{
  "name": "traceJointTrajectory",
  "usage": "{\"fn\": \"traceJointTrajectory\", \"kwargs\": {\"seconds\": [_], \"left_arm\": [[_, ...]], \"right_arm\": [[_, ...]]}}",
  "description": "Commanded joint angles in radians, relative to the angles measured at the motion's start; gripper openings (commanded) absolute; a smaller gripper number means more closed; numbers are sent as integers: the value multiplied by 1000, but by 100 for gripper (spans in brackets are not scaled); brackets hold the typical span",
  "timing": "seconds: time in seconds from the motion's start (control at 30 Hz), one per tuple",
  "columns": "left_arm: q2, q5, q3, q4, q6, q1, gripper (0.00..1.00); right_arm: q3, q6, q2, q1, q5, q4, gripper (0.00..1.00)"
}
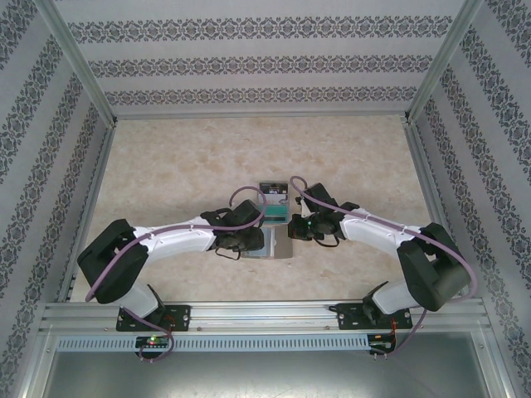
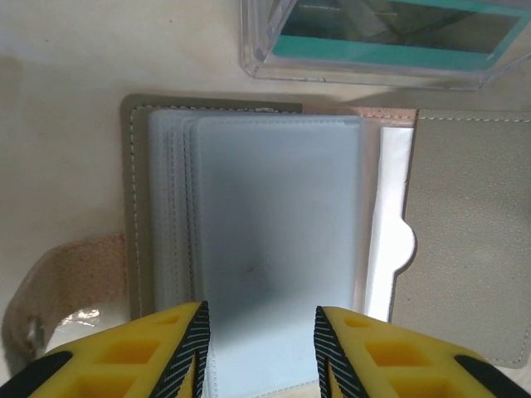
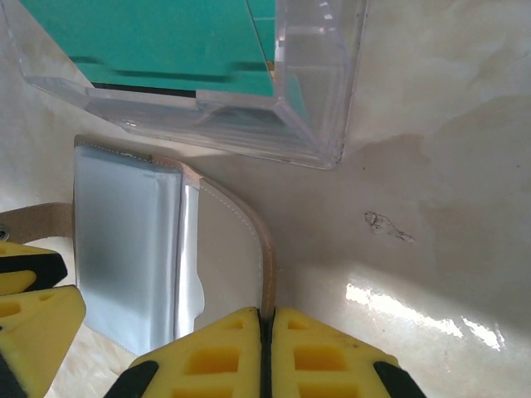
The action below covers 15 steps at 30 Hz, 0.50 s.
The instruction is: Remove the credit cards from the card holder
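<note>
The card holder [image 2: 274,232] lies open on the table, its bluish-grey pocket panels fanned out and a grey-brown flap [image 2: 473,232] to the right. My left gripper [image 2: 261,348] is open just above the near end of the top panel, one finger on each side. My right gripper [image 3: 267,332] is shut on the edge of the card holder's [image 3: 224,249] right flap and holds it raised. Teal credit cards [image 2: 390,50] lie in a clear plastic box [image 2: 365,70] just beyond the holder. In the top view both grippers [image 1: 249,240] [image 1: 292,230] meet at the holder [image 1: 267,247].
The clear box [image 3: 323,108] with the teal cards [image 3: 166,41] stands right against the holder's far edge. A tan strap [image 2: 66,265] trails off the holder's left side. Patterned walls [image 1: 50,141] enclose the beige table [image 1: 166,166] on three sides.
</note>
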Motion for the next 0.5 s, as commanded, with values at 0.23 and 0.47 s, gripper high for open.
{"fn": "traceJointTrajectory", "kwargs": {"seconds": [0.23, 0.47], "left_arm": [[27, -7, -30, 40, -29, 20, 39], [5, -55, -37, 15, -44, 20, 39]], "right_arm": [[-16, 19, -15, 11, 21, 12, 0], [-22, 20, -14, 11, 25, 13, 0]]}}
